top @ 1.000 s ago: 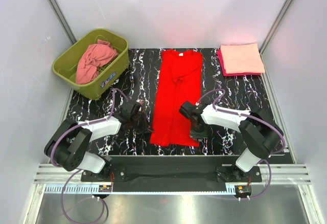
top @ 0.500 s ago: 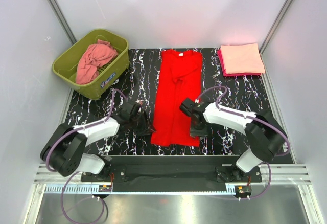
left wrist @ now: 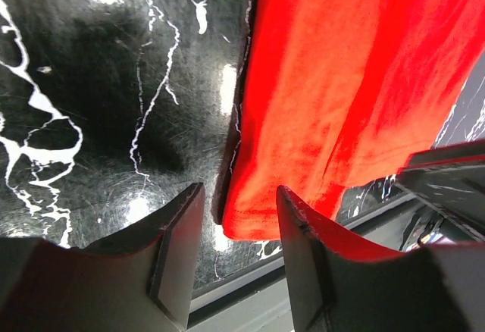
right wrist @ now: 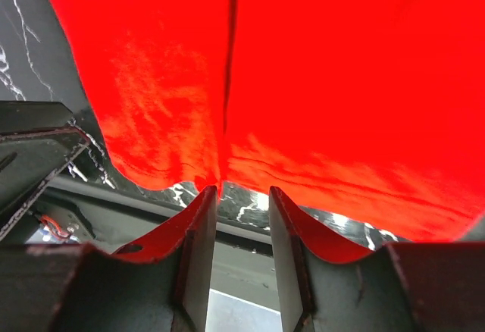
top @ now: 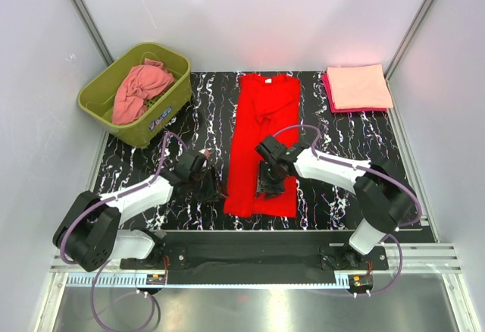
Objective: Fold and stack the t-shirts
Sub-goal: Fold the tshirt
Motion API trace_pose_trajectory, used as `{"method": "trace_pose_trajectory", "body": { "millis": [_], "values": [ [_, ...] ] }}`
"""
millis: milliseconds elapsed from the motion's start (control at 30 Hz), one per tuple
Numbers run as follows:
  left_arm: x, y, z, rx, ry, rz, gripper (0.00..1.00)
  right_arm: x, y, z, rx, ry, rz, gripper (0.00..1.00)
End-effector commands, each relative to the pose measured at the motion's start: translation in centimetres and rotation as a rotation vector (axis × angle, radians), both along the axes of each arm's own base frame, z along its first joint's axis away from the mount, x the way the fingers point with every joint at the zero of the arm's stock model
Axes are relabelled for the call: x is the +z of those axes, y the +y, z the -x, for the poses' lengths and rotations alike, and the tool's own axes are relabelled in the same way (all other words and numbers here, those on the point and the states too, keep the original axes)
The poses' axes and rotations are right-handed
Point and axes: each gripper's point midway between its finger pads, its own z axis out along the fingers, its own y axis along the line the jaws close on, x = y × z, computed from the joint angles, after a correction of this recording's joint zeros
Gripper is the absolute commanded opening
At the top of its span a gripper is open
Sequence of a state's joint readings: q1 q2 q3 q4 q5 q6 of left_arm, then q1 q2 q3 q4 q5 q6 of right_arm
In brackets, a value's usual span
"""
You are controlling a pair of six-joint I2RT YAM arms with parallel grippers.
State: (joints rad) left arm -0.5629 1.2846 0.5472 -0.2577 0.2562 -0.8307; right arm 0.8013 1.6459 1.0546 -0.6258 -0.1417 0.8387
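A bright red t-shirt (top: 261,131) lies folded into a long strip down the middle of the black marbled table (top: 341,142). My left gripper (top: 213,189) stands open at its near left corner; in the left wrist view that corner of the red shirt (left wrist: 333,82) lies just ahead of the left gripper (left wrist: 239,192), ungripped. My right gripper (top: 267,185) hovers open over the shirt's near end; nothing is between the fingers of the right gripper (right wrist: 242,192), and the red cloth (right wrist: 318,82) lies beyond them. A salmon-pink t-shirt (top: 140,89) is bunched in the tub. A folded peach t-shirt (top: 359,85) rests on a magenta one (top: 330,101) at back right.
The olive-green tub (top: 96,92) stands at the back left corner. White walls enclose the table on three sides. A metal rail (top: 258,260) runs along the near edge by the arm bases.
Both grippers have gone from shut to open. The right gripper moved left from the shirt's near right edge to above the cloth. The left gripper stays at the near left corner.
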Motion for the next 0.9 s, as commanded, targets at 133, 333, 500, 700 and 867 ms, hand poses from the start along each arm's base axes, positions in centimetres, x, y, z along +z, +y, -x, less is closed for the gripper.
{"method": "trace_pose_trajectory", "body": {
  "millis": [133, 333, 500, 700, 867],
  "values": [
    [2.5, -0.9, -0.3, -0.082, -0.074, 0.046, 0.46, 1.2, 3.0, 1.2, 0.097, 0.024, -0.127, 0.41],
    [3.6, -2.9, 0.4, -0.12, -0.051, 0.182, 0.38, 0.0, 2.7, 3.0, 0.118, 0.072, -0.101, 0.4],
    [3.2, -2.7, 0.5, -0.106, -0.046, 0.169, 0.37, -0.9, 3.1, 3.7, 0.12, 0.099, -0.089, 0.4],
    [3.0, -2.5, 0.6, -0.1, -0.041, 0.16, 0.37, -1.9, 3.2, 3.6, 0.125, 0.101, -0.057, 0.39],
    [3.3, -2.3, 0.6, -0.091, -0.051, 0.16, 0.37, -1.9, 3.6, 3.3, 0.133, 0.094, -0.058, 0.3]
  ]
}}
